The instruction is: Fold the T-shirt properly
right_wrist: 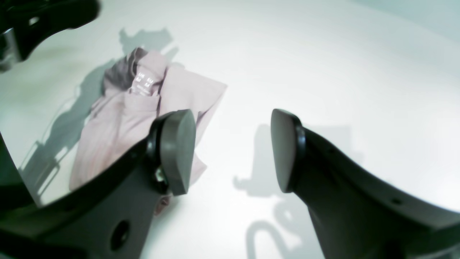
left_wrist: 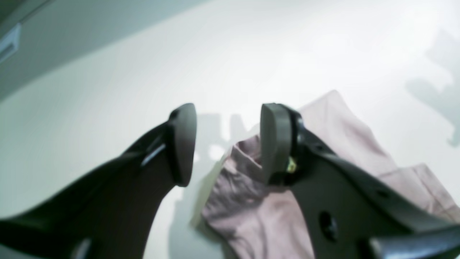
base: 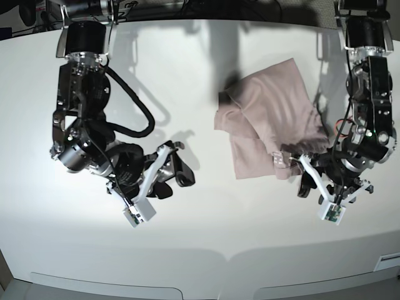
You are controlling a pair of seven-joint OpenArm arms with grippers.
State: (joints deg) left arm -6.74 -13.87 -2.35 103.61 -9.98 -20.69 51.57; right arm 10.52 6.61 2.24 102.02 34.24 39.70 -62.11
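Note:
The mauve-pink T-shirt (base: 269, 119) lies crumpled and partly folded on the white table, at centre right in the base view. Its small white label (right_wrist: 143, 82) shows in the right wrist view. My left gripper (base: 312, 177) is open well above the shirt's near edge. In the left wrist view (left_wrist: 228, 144) one finger (left_wrist: 276, 144) hangs over the cloth (left_wrist: 251, 201) and nothing is between the jaws. My right gripper (base: 175, 181) is open and empty over bare table, well to the left of the shirt. In the right wrist view (right_wrist: 231, 151) the shirt (right_wrist: 118, 122) lies beyond its left finger.
The white table (base: 200, 237) carries only the shirt. Its front edge (base: 206, 256) runs near the bottom of the base view. Black cables (base: 134, 119) hang from the arm on the left of the base view. Part of the other arm (right_wrist: 43, 18) shows at the right wrist view's top left.

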